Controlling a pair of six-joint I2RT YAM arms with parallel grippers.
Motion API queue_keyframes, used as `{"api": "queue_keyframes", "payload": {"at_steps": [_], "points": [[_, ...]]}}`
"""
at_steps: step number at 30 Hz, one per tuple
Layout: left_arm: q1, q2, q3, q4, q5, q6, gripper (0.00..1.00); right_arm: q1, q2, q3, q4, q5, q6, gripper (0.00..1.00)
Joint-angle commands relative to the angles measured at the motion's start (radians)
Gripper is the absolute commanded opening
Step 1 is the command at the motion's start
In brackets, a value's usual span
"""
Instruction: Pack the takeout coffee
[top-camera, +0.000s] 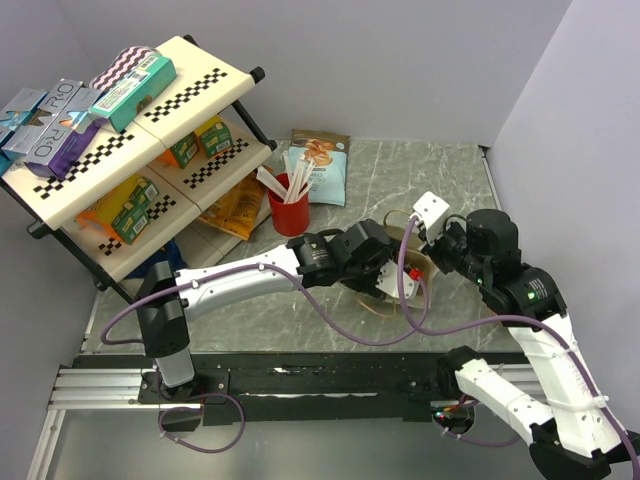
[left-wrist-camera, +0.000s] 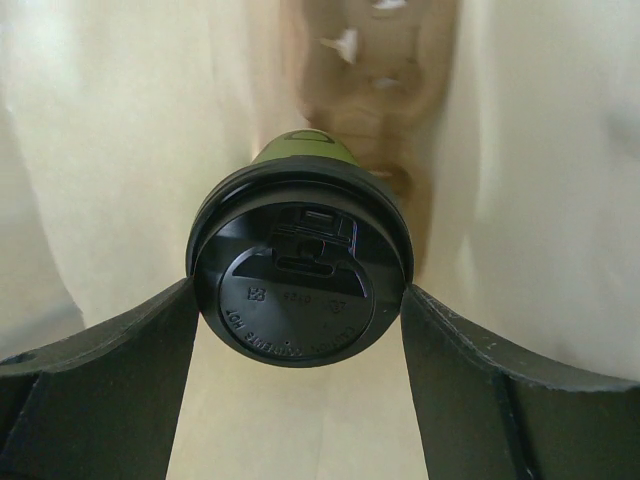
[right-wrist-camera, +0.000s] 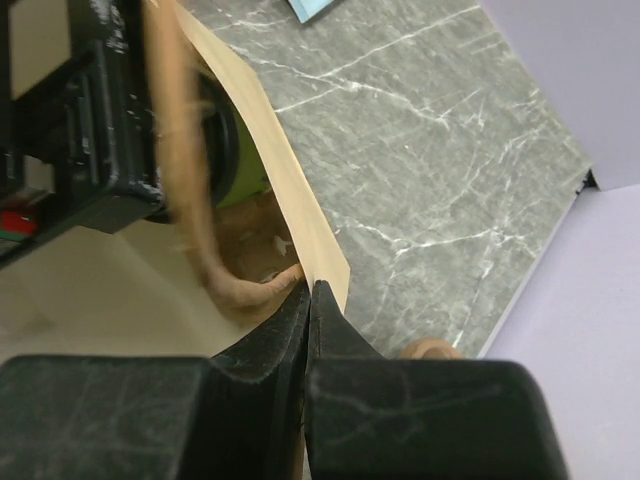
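Grey marble table, shelf at far left. Inside the paper bag, my left claw grips the takeout coffee across its black lid. My right claw is pressed together on the bag's rim.

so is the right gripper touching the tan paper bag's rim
Touching. Right wrist view shows the right gripper pinching the tan paper bag at its rim.

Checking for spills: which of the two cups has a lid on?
The green cup between the left fingers, capped in black; the red cup stands open, holding stirrers.
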Motion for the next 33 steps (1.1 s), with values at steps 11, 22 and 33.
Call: {"api": "queue_keyframes", "payload": {"at_steps": [11,22,33], "points": [[-0.004,0.083,0.118,-0.062,-0.076,0.051,0.01,0.013,-0.009,-0.004,0.044,0.008,0.110,0.00],[0.022,0.072,0.163,-0.237,-0.016,0.055,0.01,0.036,-0.004,0.003,0.068,0.037,0.077,0.00],[0.028,0.077,0.180,-0.282,0.015,0.106,0.01,0.093,0.010,0.026,0.111,0.117,0.048,0.00]]}}
